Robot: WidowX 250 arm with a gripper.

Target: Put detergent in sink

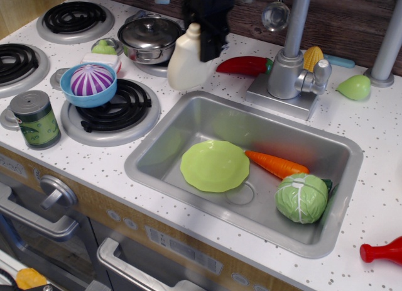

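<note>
The cream-white detergent jug (182, 63) with its white cap is held just above the counter just behind the sink's back left corner, tilted with its top leaning right. My black gripper (208, 44) comes down from the top edge and is shut on the jug's right, handle side. The silver sink (207, 118) fills the middle of the view. It holds a green plate (215, 165), a carrot (276, 164) and a cabbage (301, 198).
A lidded steel pot (149, 39) stands left of the jug. A blue bowl with a purple ball (92, 83) sits on a burner. A green-labelled can (36, 119) is at the left. The faucet (289, 65) and a red pepper (245, 65) are right of the gripper.
</note>
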